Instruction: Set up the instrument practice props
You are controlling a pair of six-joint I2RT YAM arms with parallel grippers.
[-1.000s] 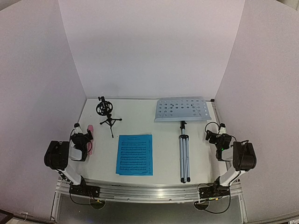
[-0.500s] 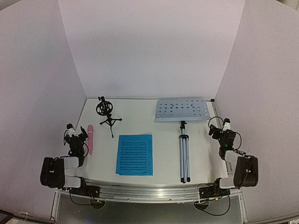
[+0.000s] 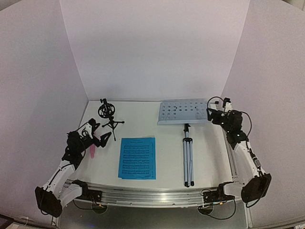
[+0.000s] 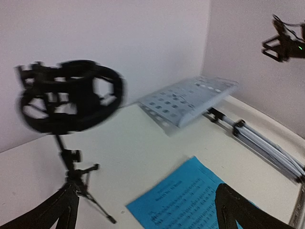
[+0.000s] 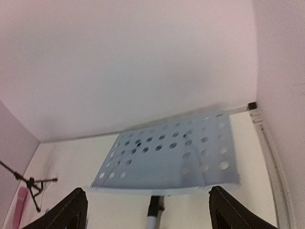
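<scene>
The pale-blue perforated music stand tray [image 3: 186, 112] lies flat at the back right, with its folded silver tripod legs [image 3: 188, 160] pointing toward the near edge. The blue sheet-music pages [image 3: 138, 158] lie in the middle. The black tripod mic mount [image 3: 108, 114] stands at the back left. The pink microphone [image 3: 91, 150] lies at the left, partly hidden under my left arm. My left gripper [image 3: 98, 133] is open and empty, just near of the mount [image 4: 66, 102]. My right gripper [image 3: 211, 110] is open and empty at the tray's right end [image 5: 171, 157].
White walls close in the table at the back and both sides. A metal rail [image 3: 152, 195] runs along the near edge. In the left wrist view the sheet [image 4: 200, 200] lies between my fingertips [image 4: 238, 210].
Both arms have unfolded from their rest pose and reached forward. The left gripper moved over the pink microphone toward the mic mount. The right gripper moved to the music stand tray.
</scene>
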